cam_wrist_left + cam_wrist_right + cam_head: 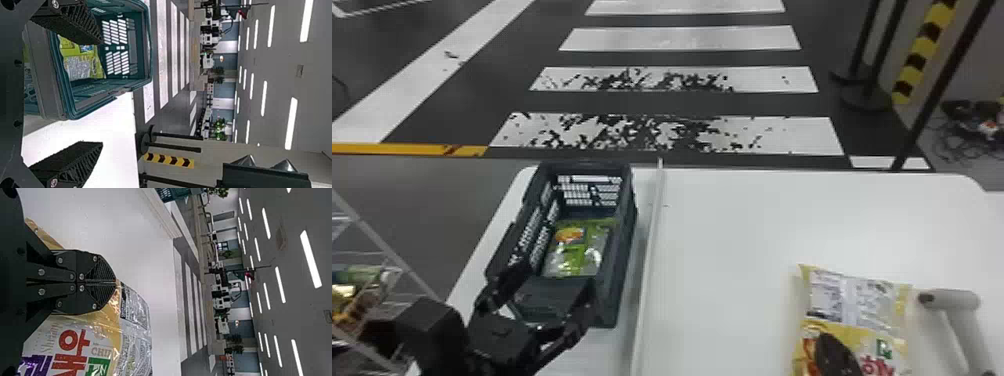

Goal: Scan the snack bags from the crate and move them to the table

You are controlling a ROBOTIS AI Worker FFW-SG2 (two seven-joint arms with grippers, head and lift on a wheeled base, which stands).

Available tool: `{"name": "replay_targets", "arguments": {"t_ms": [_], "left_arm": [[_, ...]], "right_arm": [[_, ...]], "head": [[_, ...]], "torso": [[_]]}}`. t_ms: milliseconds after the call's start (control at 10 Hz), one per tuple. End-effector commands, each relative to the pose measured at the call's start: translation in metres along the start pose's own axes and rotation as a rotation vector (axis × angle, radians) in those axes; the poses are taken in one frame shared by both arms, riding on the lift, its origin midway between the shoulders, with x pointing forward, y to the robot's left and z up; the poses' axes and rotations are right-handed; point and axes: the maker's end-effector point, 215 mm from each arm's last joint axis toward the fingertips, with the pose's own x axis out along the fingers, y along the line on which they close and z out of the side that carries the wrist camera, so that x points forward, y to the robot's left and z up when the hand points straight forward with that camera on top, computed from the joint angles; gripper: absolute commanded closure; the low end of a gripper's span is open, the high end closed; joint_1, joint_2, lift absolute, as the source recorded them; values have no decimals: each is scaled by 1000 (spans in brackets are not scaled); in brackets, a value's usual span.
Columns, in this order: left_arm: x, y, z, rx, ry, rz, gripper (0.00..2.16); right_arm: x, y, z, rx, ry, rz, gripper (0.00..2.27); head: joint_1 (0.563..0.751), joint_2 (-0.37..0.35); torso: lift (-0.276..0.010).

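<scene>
Snack bags [577, 252] in green packaging lie inside the crate [628, 280], left of centre in the head view. The crate stands upright on the left part of the table [732, 225]. We locate the yellow snack bag [854, 305] on the table at lower right, just beside a pale handle [954, 300].

At lower left, we find the left gripper [539, 302] at the crate's near end. Its fingers stand wide apart with nothing gripped; in the left wrist view, one overlaps the crate and the other overlaps the table.

In the right wrist view, we see the right gripper [116, 282] with its fingers fully together, the tips at the yellow snack bag's edge. We cannot tell whether they pinch the film.
</scene>
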Motion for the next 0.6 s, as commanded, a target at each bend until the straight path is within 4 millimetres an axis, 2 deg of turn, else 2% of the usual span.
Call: {"name": "replay_targets", "arguments": {"t_ms": [0,300,500], "left_arm": [[0,0,-1,0,1,1,83],[0,0,1,4,-3,1,83],[0,-1,-1,2,2,0,83]], "right_arm": [[-4,-18,-2,-33,19,8,2246],[-13,-51,-3,-79,51,58,2246],[-22,-55,-6,-86,65,89,2246]], "head": [[695,77],[695,35],[695,-3]], "torso": [[-95],[-95],[-95]]}}
